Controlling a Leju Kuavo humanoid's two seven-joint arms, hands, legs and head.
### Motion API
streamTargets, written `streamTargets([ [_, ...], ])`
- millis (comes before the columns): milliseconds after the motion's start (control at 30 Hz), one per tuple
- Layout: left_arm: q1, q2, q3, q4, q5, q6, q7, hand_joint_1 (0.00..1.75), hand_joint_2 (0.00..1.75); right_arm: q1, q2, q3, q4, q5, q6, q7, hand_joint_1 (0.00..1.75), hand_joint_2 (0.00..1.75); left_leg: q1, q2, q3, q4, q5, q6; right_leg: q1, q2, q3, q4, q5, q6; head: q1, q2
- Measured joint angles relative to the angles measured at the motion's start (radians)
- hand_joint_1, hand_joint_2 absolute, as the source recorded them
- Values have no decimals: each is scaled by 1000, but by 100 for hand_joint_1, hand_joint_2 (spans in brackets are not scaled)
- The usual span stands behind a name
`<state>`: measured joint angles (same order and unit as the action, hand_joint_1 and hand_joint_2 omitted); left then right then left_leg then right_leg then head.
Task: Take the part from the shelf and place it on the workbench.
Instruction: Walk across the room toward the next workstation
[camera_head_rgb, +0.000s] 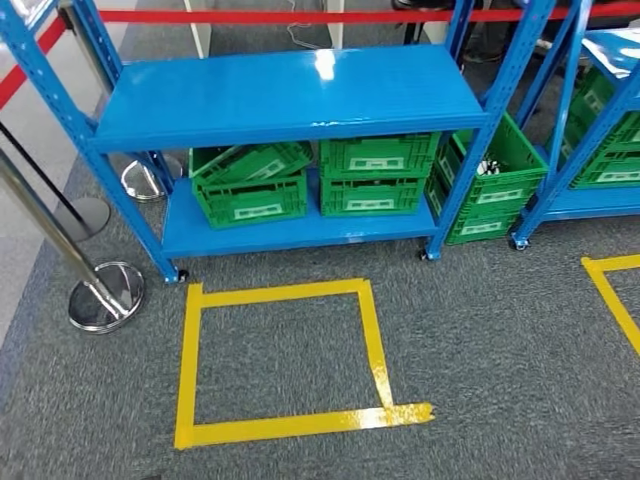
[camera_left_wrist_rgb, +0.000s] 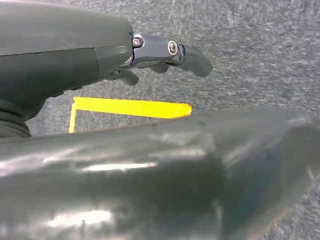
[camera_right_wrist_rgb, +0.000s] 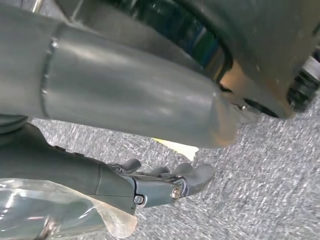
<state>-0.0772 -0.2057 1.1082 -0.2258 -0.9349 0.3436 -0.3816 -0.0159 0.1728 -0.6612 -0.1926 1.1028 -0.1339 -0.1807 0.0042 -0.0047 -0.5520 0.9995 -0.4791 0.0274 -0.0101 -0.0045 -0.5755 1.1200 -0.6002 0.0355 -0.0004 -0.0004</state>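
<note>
A blue two-level shelf (camera_head_rgb: 287, 95) stands ahead of me with a bare top board. Its lower board carries green crates (camera_head_rgb: 373, 175). Another green crate (camera_head_rgb: 490, 180) on the floor to the right holds small pale and dark items (camera_head_rgb: 487, 167), too small to make out. My left hand (camera_left_wrist_rgb: 166, 55) hangs over the grey carpet, fingers stretched out and holding nothing. My right hand (camera_right_wrist_rgb: 158, 185) also hangs above the carpet with its fingers loosely extended. A piece of clear plastic (camera_right_wrist_rgb: 56, 212) lies against the back of the hand; the hand does not grip it.
A yellow tape square (camera_head_rgb: 283, 360) marks the carpet in front of the shelf. Chrome stanchion bases (camera_head_rgb: 106, 295) stand at the left, and a red barrier belt (camera_head_rgb: 302, 15) runs behind the shelf. A second blue shelf (camera_head_rgb: 604, 130) with green crates stands at the right.
</note>
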Motion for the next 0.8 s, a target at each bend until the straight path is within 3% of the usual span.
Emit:
streamTargets([
  [67,-1,-1,0,0,0,0,0,0,0,1,0,-1,0,0,0,0,0,0,0,0,1,0,-4,4,-2,2,-75,129,-44,6,1,0],
  [100,-1,-1,0,0,0,-1,-1,0,0,3,0,-1,0,-1,0,0,0,0,0,0,3,1,-6,5,-2,2,-100,164,-43,9,1,0],
  [133,-1,-1,0,0,0,-1,-1,0,0,4,0,-2,0,-1,0,0,0,0,0,-1,6,1,-8,5,-3,2,-107,161,-23,11,1,0],
  [200,0,-2,0,0,-1,-2,-2,0,0,5,0,-2,0,-2,0,0,0,0,1,-4,15,4,-16,0,-6,2,-67,52,56,13,1,0],
  [267,-1,-3,0,0,-2,-3,-4,0,0,3,0,-4,0,-3,0,-1,0,0,-3,-6,19,11,-27,-11,-7,4,-14,-58,97,8,2,0],
  [300,-1,-3,0,0,-2,-4,-5,0,0,2,0,-5,0,-4,1,-2,0,0,-5,-6,18,15,-30,-16,-6,6,-1,-82,98,3,2,0],
  [433,-3,-3,0,0,-4,-5,-6,0,0,5,-2,-9,0,-9,5,-2,0,0,-4,-5,14,32,-45,-31,-7,7,10,-91,90,-23,-4,0],
  [500,-3,-4,0,0,-5,-5,-9,0,0,4,-2,-10,0,-10,9,-2,0,0,-1,-4,-23,116,-91,-41,-10,4,16,-93,87,-32,-6,0],
  [567,-3,-4,0,0,-5,-5,-12,0,0,4,-2,-10,0,-11,12,-2,0,0,0,-3,-90,250,-144,-47,-9,1,20,-93,82,-38,-7,0],
  [600,-2,-5,0,0,-5,-5,-13,0,0,4,-2,-11,0,-11,13,-2,0,0,1,-3,-116,296,-153,-48,-9,0,22,-93,80,-40,-8,0],
  [633,0,-5,0,0,-5,-5,-14,0,0,4,-2,-11,0,-12,14,-2,0,0,1,-3,-125,305,-140,-47,-9,1,26,-93,78,-40,-8,0],
  [667,0,-6,0,0,-5,-5,-14,0,0,4,-2,-11,0,-12,15,-2,0,0,0,-3,-117,276,-108,-44,-8,2,30,-93,76,-40,-8,0],
  [733,0,-6,0,0,-5,-7,-17,0,0,4,-2,-12,0,-14,18,-2,0,0,-2,-3,-68,150,-29,-31,-7,3,37,-94,70,-37,-7,0],
  [800,-2,-6,0,0,-5,-10,-18,0,0,2,-2,-12,1,-16,20,-2,0,0,-7,-1,-28,55,0,-21,-4,2,40,-95,65,-28,-7,0],
])
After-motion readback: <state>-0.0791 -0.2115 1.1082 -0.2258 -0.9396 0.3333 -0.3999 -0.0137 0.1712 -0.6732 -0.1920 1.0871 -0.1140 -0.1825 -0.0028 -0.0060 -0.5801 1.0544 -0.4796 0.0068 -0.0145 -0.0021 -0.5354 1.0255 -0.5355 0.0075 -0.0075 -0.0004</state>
